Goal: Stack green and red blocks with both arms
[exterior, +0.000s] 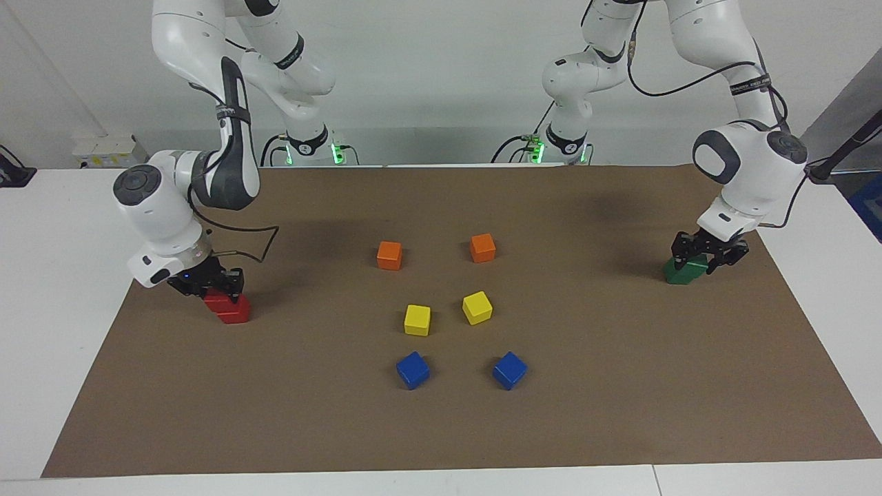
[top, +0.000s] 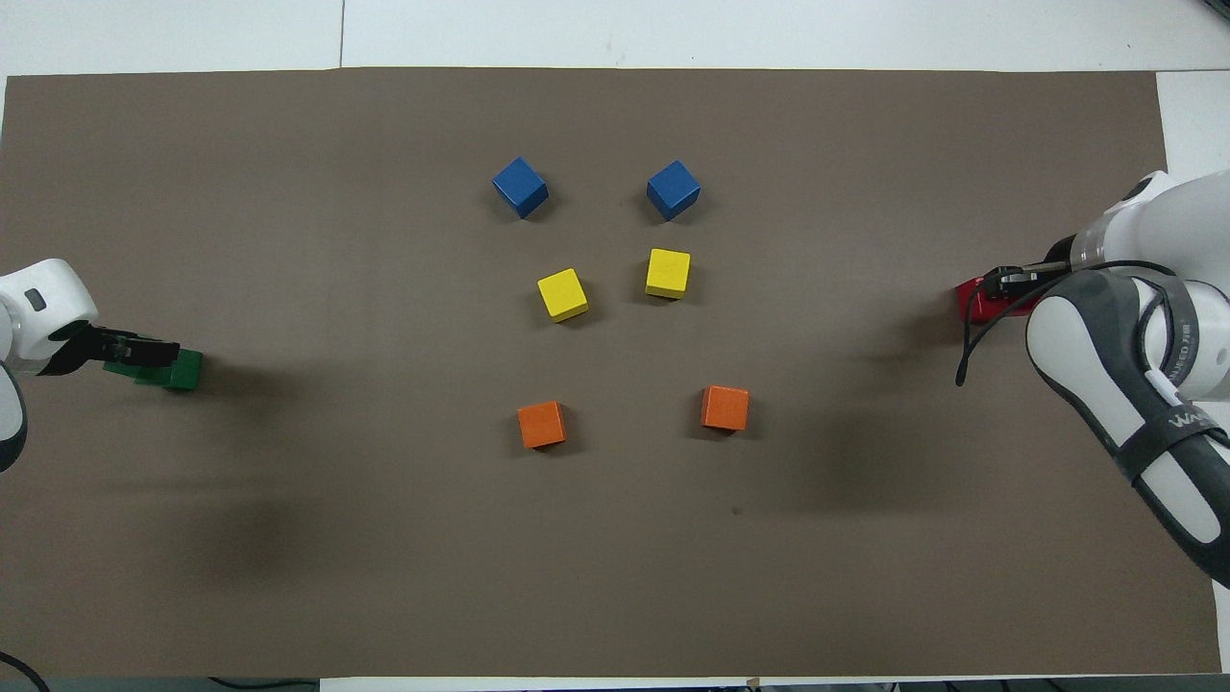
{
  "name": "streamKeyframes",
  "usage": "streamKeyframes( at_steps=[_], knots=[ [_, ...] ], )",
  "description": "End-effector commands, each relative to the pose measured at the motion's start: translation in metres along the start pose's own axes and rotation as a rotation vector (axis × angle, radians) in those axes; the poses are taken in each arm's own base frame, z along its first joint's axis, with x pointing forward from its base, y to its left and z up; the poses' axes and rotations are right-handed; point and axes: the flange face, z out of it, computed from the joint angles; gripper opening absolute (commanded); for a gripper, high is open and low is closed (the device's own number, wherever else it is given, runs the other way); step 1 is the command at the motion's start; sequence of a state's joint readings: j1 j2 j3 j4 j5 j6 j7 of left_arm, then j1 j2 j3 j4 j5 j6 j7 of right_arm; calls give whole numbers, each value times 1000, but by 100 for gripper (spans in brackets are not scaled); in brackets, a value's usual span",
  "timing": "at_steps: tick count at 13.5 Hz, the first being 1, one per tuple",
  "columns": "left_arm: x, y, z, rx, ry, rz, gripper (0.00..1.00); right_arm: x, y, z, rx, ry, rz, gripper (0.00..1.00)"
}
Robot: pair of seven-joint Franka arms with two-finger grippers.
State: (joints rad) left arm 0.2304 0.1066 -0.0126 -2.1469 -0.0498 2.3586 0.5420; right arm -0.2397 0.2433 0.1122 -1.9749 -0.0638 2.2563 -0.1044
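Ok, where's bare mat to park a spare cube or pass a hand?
Bare: the mat strip farther from the robots than the blue cubes, and the stretches between the middle cubes and each stack. Crowded: mid-mat, orange cubes to blue; right gripper on red stack, left gripper at green stack.

Evenly, brightly lit from above; soft blurred shadows on the surface (exterior: 620, 413); sharp throughout, no glare.
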Motion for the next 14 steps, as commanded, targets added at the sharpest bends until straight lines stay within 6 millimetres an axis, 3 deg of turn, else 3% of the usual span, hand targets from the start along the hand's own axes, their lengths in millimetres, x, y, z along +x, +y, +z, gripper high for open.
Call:
streamKeyframes(
  at_steps=[1,3,7,9,10,12,14],
  knots=[
    [13,-8,-23,11,7,20,100,-8,-3,-5,-3,15,8,0],
    [16,-6,-49,2,-2,10,100,-10,-5,-2,-2,9,4,0],
    [39,1,-138,-14,-12,-104,100,-9,-5,-2,-3,11,4,0],
    [48,25,-176,-11,5,-231,100,-9,-6,-2,-3,11,4,81],
    [49,33,-189,-9,13,-311,100,-8,-6,-3,-3,14,6,97],
    [53,49,-216,-12,2,-365,100,-8,-6,-3,-3,14,6,100],
    [52,53,-242,-24,-35,-360,100,-8,-6,-3,-3,14,8,100]
  ],
)
